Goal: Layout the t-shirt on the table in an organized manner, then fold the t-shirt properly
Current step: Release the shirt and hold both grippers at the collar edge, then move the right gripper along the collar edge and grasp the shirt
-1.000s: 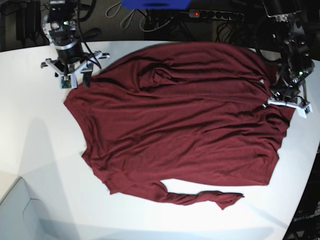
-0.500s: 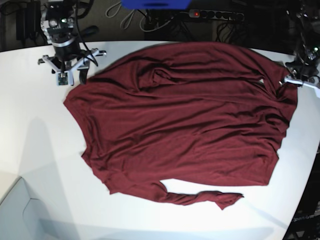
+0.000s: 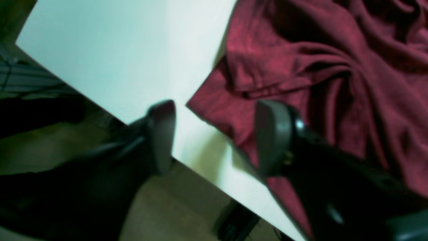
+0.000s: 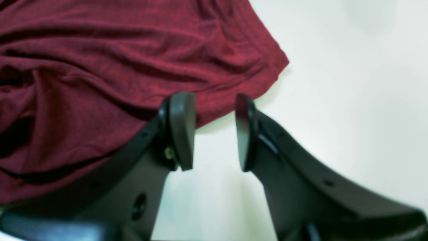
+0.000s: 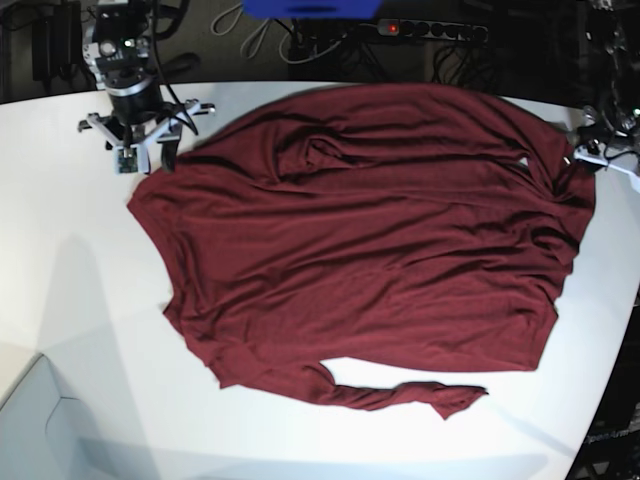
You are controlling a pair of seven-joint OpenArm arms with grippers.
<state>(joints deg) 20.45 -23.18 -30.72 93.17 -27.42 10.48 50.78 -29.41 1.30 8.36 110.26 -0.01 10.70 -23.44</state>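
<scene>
On the table (image 5: 70,300): shirt (image 5: 360,240) is spread out, long way side to side.
Left gripper (image 3: 214,134): open, empty, at one corner.
Right gripper (image 4: 214,130): open, empty, beside opposite corner.
Nearer: neither.

— Could you make out the left gripper (image 5: 603,152) in the base view?
— Barely; the frame's right edge cut it off.
— And the t-shirt (image 3: 334,77) in the wrist views?
— Cropped by the edges, soft with blur, and partly hidden behind the fingers (image 4: 182,130).
</scene>
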